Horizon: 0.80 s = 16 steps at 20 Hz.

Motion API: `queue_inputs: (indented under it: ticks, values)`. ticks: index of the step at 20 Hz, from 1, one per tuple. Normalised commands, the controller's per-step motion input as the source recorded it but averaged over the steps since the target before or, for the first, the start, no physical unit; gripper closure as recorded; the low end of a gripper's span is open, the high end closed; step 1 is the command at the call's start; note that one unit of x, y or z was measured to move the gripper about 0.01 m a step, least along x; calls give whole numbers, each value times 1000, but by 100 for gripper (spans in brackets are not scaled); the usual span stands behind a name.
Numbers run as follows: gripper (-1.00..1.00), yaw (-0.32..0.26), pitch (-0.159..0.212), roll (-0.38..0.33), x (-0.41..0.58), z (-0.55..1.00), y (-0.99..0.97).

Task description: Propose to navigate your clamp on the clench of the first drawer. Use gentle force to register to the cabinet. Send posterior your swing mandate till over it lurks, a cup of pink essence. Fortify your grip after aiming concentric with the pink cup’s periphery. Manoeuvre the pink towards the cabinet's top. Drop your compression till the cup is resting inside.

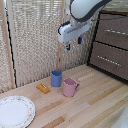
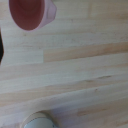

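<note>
Pale wooden bench (image 1: 95, 100) carries the pink cup (image 1: 70, 87) beside a blue cup (image 1: 56, 78), a yellow block (image 1: 43, 88) and a plate (image 1: 15, 111); the clamp (image 1: 74, 44) hangs above them, jaws wide apart and empty, the cabinet (image 1: 111, 42) on the exterior view's right. Wrist view: pink cup (image 2: 32, 13) seen from above, robot's base at the opposite edge

pink cup (image 1: 70, 87) dusty pink | cabinet (image 1: 111, 45) dark brown (silver handles)
</note>
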Motion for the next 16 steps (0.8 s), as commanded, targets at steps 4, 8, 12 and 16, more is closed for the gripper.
queue_inputs:
  ticks: [4, 8, 12, 16]
  values:
    - [-100, 179, -156, -373, -13, -8, -143]
    - [-100, 149, -139, -375, 0, -61, -151]
    - [-100, 107, -71, -375, 5, -114, -152]
    - [-100, -6, 5, -375, 155, -99, -21]
